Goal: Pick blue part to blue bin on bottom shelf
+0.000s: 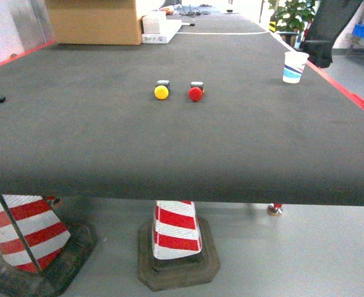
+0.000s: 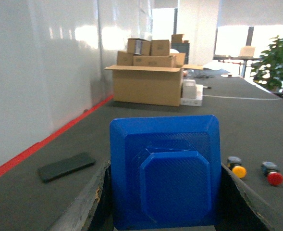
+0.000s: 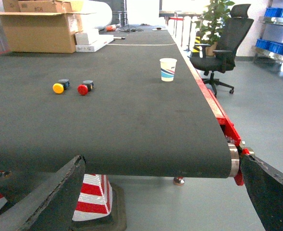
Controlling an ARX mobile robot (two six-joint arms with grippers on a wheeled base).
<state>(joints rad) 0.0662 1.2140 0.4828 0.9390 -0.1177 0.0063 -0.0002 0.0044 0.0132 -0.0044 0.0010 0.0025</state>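
Note:
The blue part (image 2: pixel 164 159), a bright blue block with a raised octagonal knob facing the camera, fills the middle of the left wrist view. My left gripper (image 2: pixel 165 202) is shut on it, a dark finger (image 2: pixel 91 202) pressing each side, and holds it above the black table. My right gripper (image 3: pixel 163 166) is open with nothing in it, hanging in front of the table's near edge. Neither gripper shows in the head view. Blue bins (image 3: pixel 277 10) stand on a steel rack far to the right. I cannot tell which level is the bottom shelf.
A yellow button (image 1: pixel 162 91) and a red button (image 1: pixel 196 93) lie mid-table, a paper cup (image 1: pixel 294 67) at the right edge. A black phone (image 2: pixel 67 166) lies left, cardboard boxes (image 1: pixel 95 21) at the back. Striped cones (image 1: pixel 177 232) stand under the table; an office chair (image 3: pixel 225 45) is on the right.

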